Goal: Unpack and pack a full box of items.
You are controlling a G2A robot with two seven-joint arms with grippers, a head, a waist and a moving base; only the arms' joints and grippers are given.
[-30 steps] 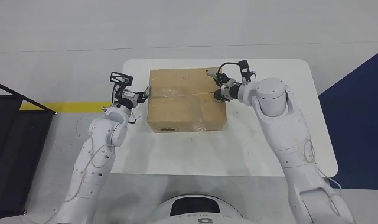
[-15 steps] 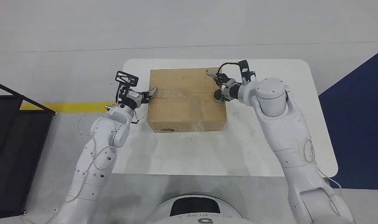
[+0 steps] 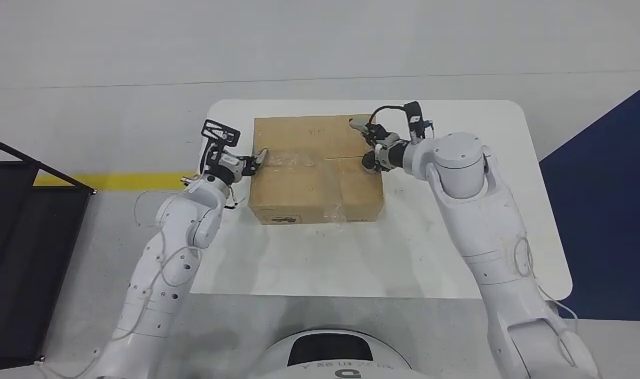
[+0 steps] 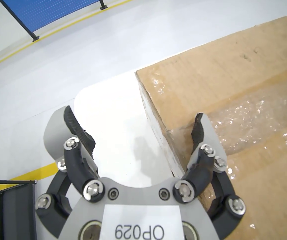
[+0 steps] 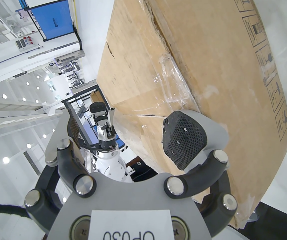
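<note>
Sitting closed at the middle of the white table (image 3: 450,239), the cardboard box (image 3: 315,169) is flanked by both grippers. The left gripper (image 4: 133,114) is held spread wide at the 9 o'clock edge, one finger (image 4: 203,131) over the taped seam (image 4: 258,106). The right gripper (image 5: 123,128) is likewise spread at the 3 o'clock edge, grasping nothing.

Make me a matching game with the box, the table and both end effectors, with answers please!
1. brown cardboard box
2. white rounded table
3. grey metal left end effector
4. grey metal right end effector

A. open, at the box's right side
B. closed, with clear tape
C. under the box
D. open, over the box's left edge

Pairs: 1-B, 2-C, 3-D, 4-A
</note>
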